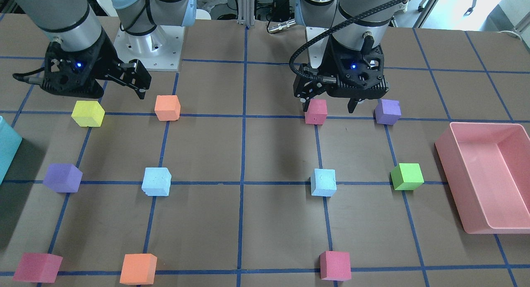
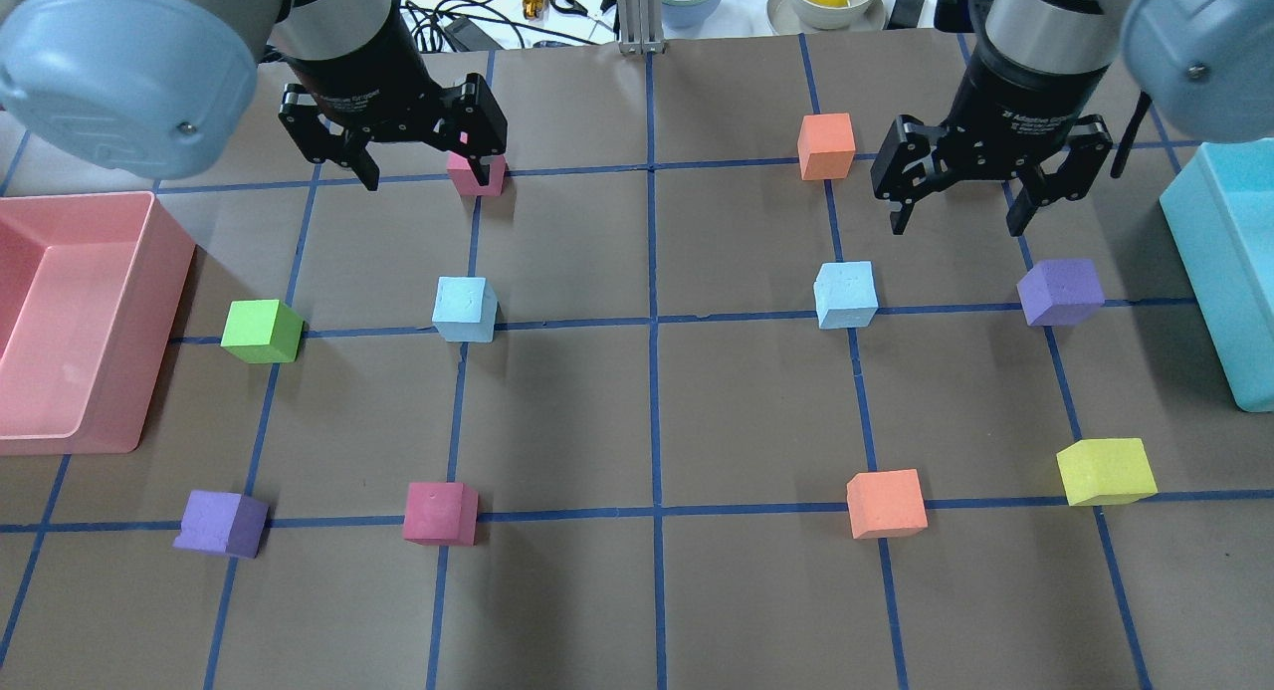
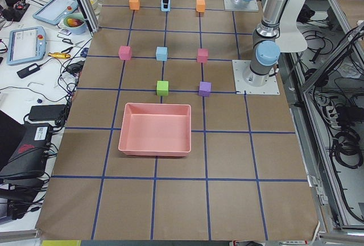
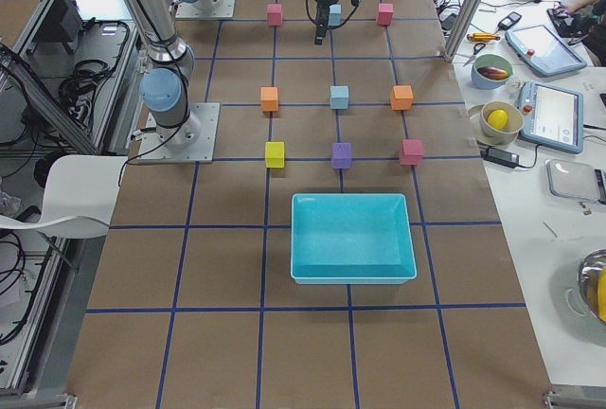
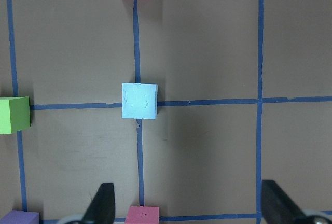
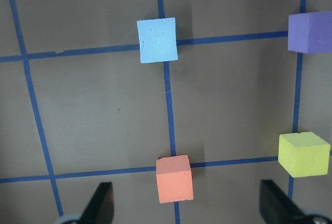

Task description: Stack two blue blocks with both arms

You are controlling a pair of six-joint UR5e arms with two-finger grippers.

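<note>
Two pale blue blocks lie apart on the table, each on a tape crossing. One blue block (image 2: 464, 309) (image 1: 323, 182) is on my left side and sits mid-frame in the left wrist view (image 5: 139, 100). The other blue block (image 2: 846, 294) (image 1: 156, 181) is on my right side and shows in the right wrist view (image 6: 157, 40). My left gripper (image 2: 428, 170) (image 1: 329, 104) (image 5: 189, 206) hangs open and empty above the table. My right gripper (image 2: 957, 222) (image 6: 187, 206) also hangs open and empty. Neither touches a block.
A pink bin (image 2: 149, 272) stands at the left edge and a teal bin (image 2: 1209, 232) at the right. Pink (image 2: 440, 513), green (image 2: 262, 331), purple (image 2: 1061, 292), orange (image 2: 886, 504) and yellow (image 2: 1106, 471) cubes sit on other crossings.
</note>
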